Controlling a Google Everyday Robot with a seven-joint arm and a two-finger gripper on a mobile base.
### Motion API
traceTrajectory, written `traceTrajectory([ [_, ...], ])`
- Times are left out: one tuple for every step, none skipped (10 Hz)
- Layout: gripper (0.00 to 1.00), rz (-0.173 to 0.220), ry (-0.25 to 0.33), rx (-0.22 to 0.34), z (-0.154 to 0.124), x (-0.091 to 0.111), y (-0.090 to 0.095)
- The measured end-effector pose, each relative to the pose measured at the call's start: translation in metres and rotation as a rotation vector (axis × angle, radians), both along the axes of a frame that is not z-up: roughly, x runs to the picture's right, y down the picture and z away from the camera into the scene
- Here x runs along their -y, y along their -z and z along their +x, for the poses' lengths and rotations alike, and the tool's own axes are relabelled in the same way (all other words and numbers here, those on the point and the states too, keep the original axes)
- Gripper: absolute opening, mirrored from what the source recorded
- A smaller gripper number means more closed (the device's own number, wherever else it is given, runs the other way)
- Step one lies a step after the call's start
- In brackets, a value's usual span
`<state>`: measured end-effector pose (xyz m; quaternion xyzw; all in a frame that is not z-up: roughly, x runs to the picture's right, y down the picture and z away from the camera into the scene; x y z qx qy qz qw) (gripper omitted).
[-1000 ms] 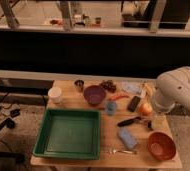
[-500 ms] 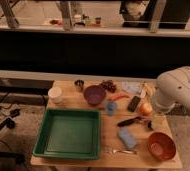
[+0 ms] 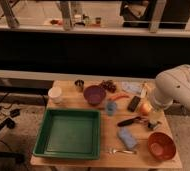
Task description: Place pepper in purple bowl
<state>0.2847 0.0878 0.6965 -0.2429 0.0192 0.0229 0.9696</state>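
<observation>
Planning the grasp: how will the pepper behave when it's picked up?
The pepper looks small and slim, so probably light. Its curved shape may pivot or slip in a pinch. The gripper hangs beside the yellow fruit.

Smooth white rounded arm (image 3: pixel 177 90) — gripper (image 3: pixel 152 122) high over the table (image 3: pixel 110 127)

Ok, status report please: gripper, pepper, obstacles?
Gripper open, empty, high up beside the round fruit. Pepper on table, beside purple bowl, not touching. Blue cup close to both.

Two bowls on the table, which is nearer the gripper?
The orange-red bowl at the front-right corner, just in front of the gripper; the purple bowl sits much farther away, back-left.
</observation>
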Motion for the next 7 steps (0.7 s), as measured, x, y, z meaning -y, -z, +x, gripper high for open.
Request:
traceTrajectory([
  [0.80, 0.005, 0.012, 0.010, -0.006, 0.004, -0.004],
  [0.80, 0.009, 0.024, 0.028, -0.013, 0.008, -0.011],
  [0.80, 0.021, 0.036, 0.060, -0.024, 0.013, -0.021],
  [0.80, 0.039, 0.043, 0.095, -0.033, 0.021, -0.032],
  [0.80, 0.055, 0.045, 0.125, -0.040, 0.027, -0.041],
  [0.80, 0.071, 0.047, 0.150, -0.046, 0.035, -0.052],
  [0.80, 0.083, 0.057, 0.176, -0.057, 0.045, -0.070],
])
